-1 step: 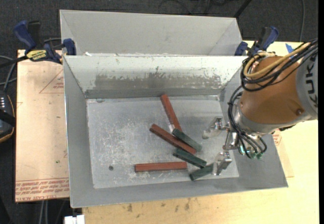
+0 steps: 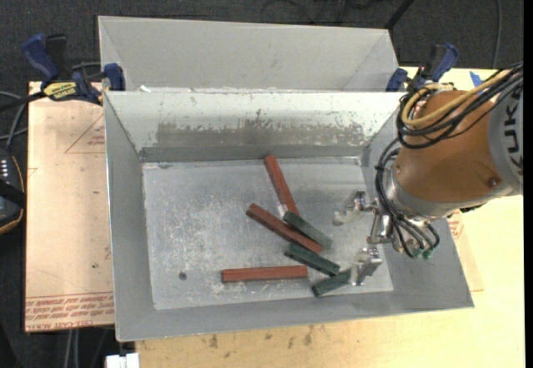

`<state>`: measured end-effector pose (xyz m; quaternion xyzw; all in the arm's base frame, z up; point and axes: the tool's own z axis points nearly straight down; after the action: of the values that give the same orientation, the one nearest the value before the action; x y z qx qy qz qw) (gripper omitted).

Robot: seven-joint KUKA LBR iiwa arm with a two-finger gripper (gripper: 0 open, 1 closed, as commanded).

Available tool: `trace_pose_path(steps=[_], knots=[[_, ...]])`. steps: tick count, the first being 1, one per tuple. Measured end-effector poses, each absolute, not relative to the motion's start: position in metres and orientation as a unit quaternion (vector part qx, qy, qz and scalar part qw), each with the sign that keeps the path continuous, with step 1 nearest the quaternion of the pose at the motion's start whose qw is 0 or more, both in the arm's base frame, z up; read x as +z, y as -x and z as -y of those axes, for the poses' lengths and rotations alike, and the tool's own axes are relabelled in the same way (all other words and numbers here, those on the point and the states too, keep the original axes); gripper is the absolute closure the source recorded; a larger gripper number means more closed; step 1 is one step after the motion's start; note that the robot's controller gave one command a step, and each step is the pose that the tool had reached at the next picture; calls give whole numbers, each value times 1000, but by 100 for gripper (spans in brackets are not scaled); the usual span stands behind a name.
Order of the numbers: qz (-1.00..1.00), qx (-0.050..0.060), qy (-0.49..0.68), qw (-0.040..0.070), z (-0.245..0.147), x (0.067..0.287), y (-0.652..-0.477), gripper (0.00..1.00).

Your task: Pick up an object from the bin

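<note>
My gripper [image 2: 358,240] is low over the right side of the bin floor, open, with nothing between its fingers. One fingertip [image 2: 348,211] points left at mid height. The other [image 2: 364,269] ends right next to a short dark green stick [image 2: 331,282] near the bin's front right; I cannot tell whether they touch. Just left of the gripper lie two more dark green sticks [image 2: 313,259] [image 2: 306,231], overlapping a slanted red-brown stick [image 2: 277,226].
Another red-brown stick [image 2: 279,182] leans toward the back wall at the middle. A third [image 2: 264,274] lies flat near the front. The arm's orange cover and cables hang over the bin's right wall.
</note>
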<state>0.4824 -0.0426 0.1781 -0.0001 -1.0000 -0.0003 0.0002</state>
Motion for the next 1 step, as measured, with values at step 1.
trace_pose_path(steps=[1], knots=[[1000,0,-16,-4,10,92,-487,0]])
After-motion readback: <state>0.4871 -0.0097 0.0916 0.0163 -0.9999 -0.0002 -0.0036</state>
